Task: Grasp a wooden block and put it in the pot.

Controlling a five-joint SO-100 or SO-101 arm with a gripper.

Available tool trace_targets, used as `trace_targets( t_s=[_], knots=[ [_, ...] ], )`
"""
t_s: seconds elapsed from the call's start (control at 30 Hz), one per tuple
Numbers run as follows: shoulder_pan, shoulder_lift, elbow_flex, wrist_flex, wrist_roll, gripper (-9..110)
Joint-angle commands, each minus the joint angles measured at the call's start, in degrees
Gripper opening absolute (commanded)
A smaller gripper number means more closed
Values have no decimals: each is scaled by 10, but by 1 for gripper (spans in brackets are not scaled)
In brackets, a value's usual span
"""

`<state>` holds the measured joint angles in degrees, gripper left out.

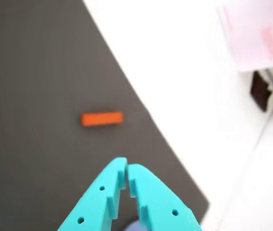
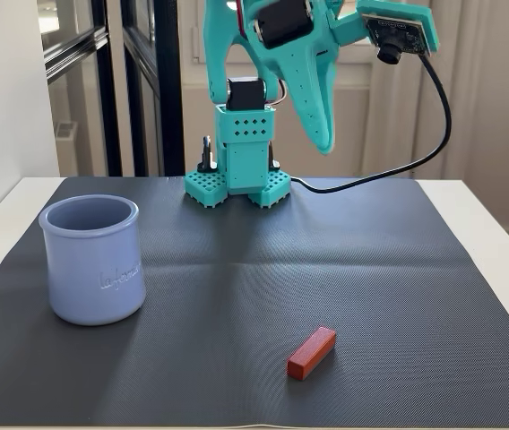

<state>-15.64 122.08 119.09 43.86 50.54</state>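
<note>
The wooden block (image 2: 312,352) is a small red-brown bar lying flat on the dark mat, front and right of centre in the fixed view. In the wrist view it (image 1: 102,118) looks orange and lies crosswise ahead of the fingertips. The pot (image 2: 92,259), a pale lavender-blue cup, stands upright on the mat's left side; nothing shows inside it. My teal gripper (image 2: 326,143) hangs high above the mat near the arm's base, far from both. Its jaws are closed together and empty; it also shows in the wrist view (image 1: 127,168).
The dark mat (image 2: 371,260) covers most of a white table (image 2: 487,224). The arm's base (image 2: 239,170) stands at the mat's back edge with a black cable (image 2: 389,170) trailing right. A wall is at the left, windows behind.
</note>
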Motion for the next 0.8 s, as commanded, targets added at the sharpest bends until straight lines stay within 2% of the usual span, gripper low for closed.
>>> trace_targets(
  t_s=[0.0, 0.2, 0.33, 0.4, 0.63, 0.77],
  knots=[
    [-14, -13, -29, -16, 185, 0],
    [-38, -43, -27, -11, 561, 0],
    [-40, -70, -29, -14, 709, 0],
    [-35, -91, -30, -11, 739, 0],
    [-2, -197, -94, -7, 741, 0],
    [25, -260, -154, 56, 741, 0]
  ],
)
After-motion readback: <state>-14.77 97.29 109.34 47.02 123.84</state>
